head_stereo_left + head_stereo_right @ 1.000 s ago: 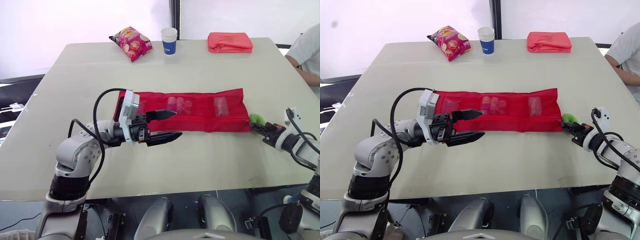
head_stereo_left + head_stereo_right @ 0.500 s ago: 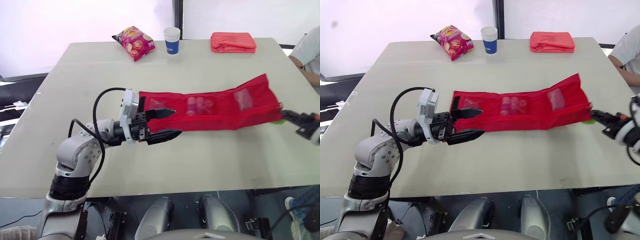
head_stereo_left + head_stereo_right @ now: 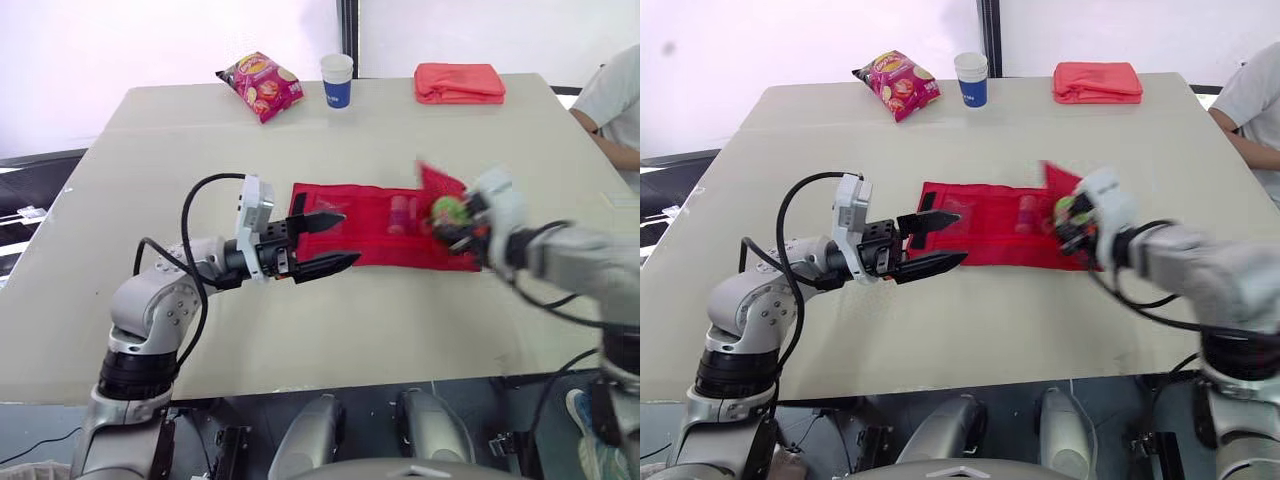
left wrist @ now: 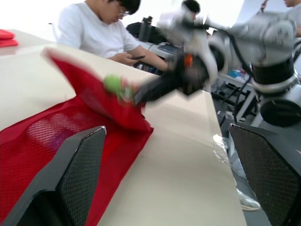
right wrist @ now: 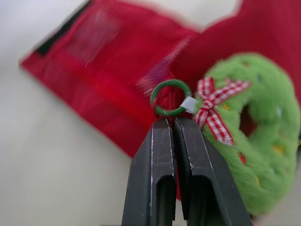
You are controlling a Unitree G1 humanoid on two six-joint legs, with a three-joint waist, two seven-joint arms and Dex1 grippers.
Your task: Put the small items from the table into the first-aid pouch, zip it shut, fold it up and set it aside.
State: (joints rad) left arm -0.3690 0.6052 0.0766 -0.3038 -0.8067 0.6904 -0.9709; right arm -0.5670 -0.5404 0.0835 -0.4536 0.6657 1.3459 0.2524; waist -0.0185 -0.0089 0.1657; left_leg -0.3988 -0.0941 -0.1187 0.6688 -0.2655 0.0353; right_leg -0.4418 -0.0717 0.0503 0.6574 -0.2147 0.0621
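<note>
Left gripper [image 3: 348,237] spread wide at left end of red mesh first-aid pouch [image 3: 370,215] on beige table [image 3: 300,330]. Right gripper [image 5: 170,121] pressed together on small green ring [image 5: 170,97] of fuzzy green wreath charm [image 5: 263,141], pouch's right end lifted, folded leftward. Far edge: pink crisp packet [image 3: 262,86], white-and-blue paper cup [image 3: 338,81], folded red cloth [image 3: 459,83].

Robot lab — plain table [image 3: 400,140], seated person [image 3: 618,105]

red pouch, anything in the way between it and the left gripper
Nothing visible. The open left gripper has its fingertips right at the red mesh pouch's left end, with bare table beneath. The right gripper is shut on the charm's small green ring at the pouch's other end, which is lifted and folded over, away from that side.
</note>
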